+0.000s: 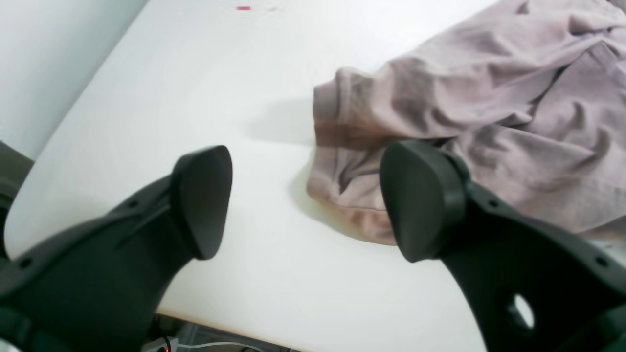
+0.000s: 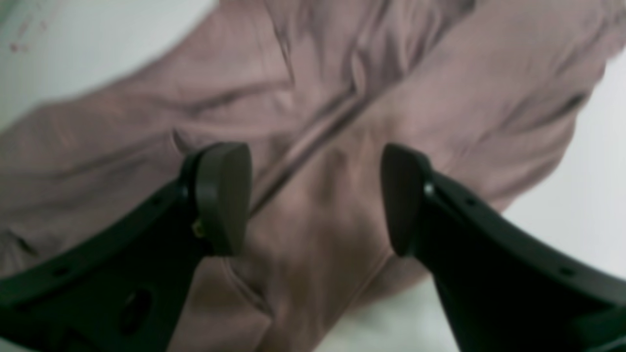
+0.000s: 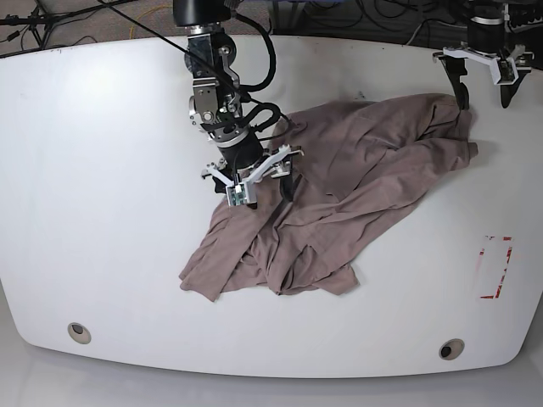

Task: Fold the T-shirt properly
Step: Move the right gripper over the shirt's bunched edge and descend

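Observation:
The T-shirt (image 3: 339, 186) lies crumpled and wrinkled on the white table (image 3: 102, 212), its dusty mauve cloth bunched from the back right toward the front middle. My right gripper (image 3: 252, 188) hovers open over the shirt's left part; in the right wrist view its two dark pads (image 2: 222, 195) spread above the cloth (image 2: 342, 73) with nothing between them. My left gripper (image 3: 484, 95) stands open at the shirt's far right corner. In the left wrist view, the left gripper (image 1: 313, 200) straddles a folded edge of the T-shirt (image 1: 464, 98), holding nothing.
A red rectangular mark (image 3: 494, 267) is on the table at the right. Two round fittings (image 3: 79, 332) sit near the front edge. Cables (image 3: 365, 17) run behind the table's back edge. In the left wrist view the table edge (image 1: 234, 327) is close below the fingers.

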